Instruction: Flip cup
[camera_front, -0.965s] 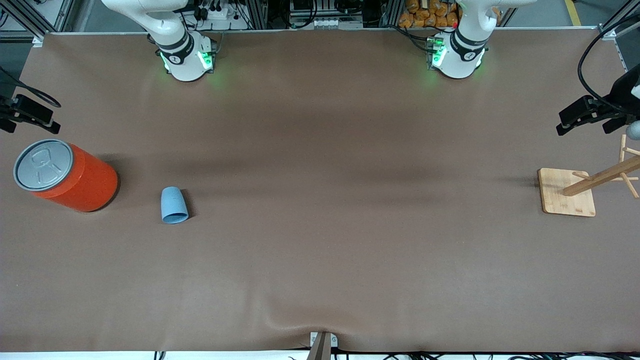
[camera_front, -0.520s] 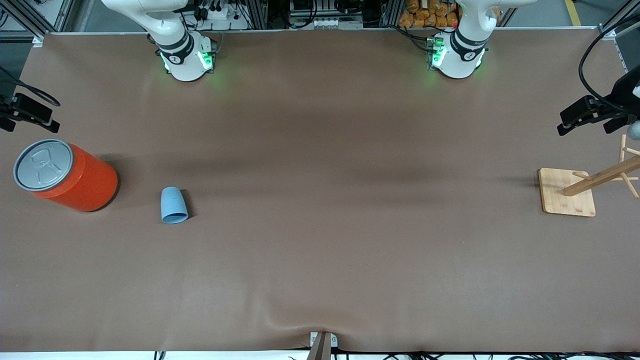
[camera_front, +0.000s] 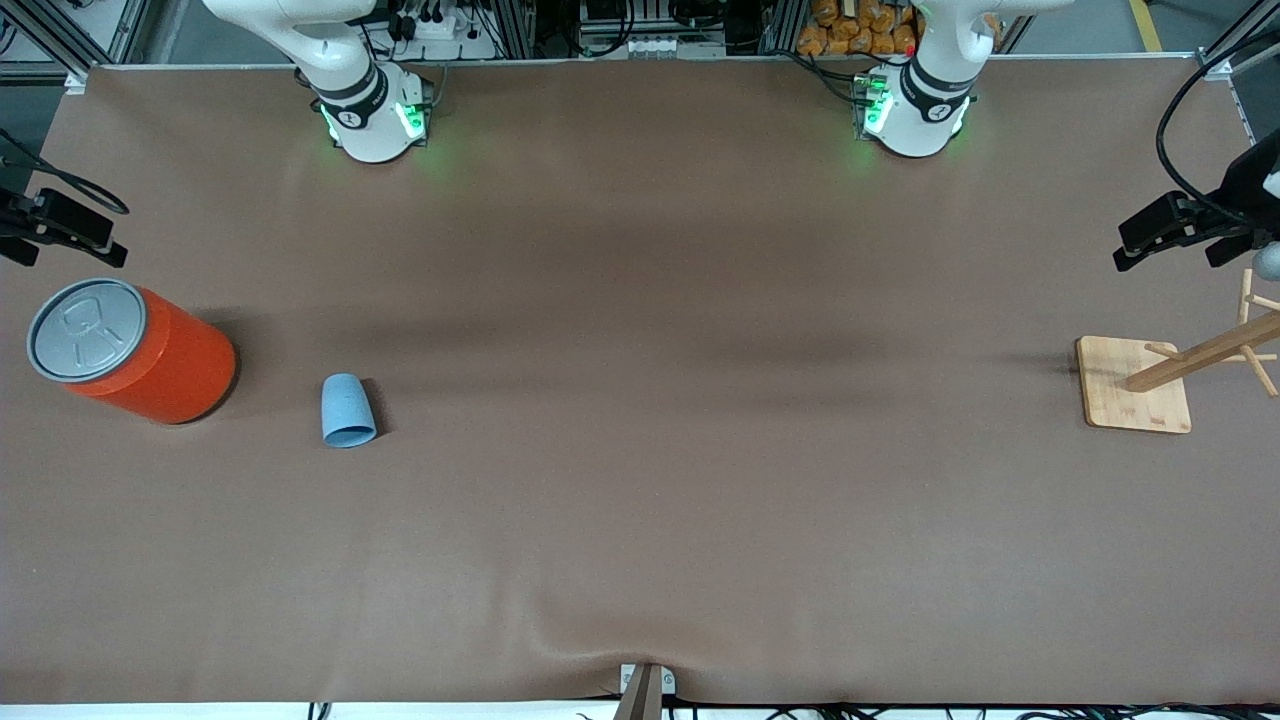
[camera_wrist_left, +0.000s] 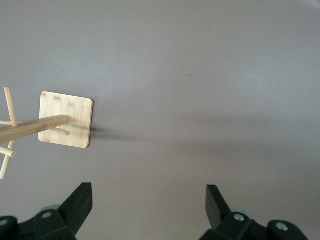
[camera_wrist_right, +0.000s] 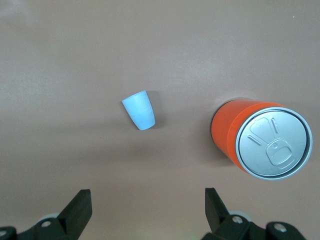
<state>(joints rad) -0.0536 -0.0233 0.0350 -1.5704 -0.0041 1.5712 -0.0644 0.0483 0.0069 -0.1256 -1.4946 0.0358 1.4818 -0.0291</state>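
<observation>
- The cup (camera_front: 348, 410) — small, light blue, plain plastic — is probably light and fairly stiff, and its smooth tapered wall could slip out of a loose pinch. It looks laid on its side on the tabletop (camera_front: 640, 450), toward the right arm's end, beside the orange can (camera_front: 135, 350).
- A likely hold is across the tapered wall about mid-length, fingers on two facing sides.
- The right gripper (camera_wrist_right: 147, 212) hangs high over that end of the tabletop near its edge, jaws spread wide and holding nothing — the cup and can lie below it.
- The left gripper (camera_wrist_left: 149, 210), likewise spread and empty, waits high over its own end, by the wooden rack (camera_front: 1180, 375).
</observation>
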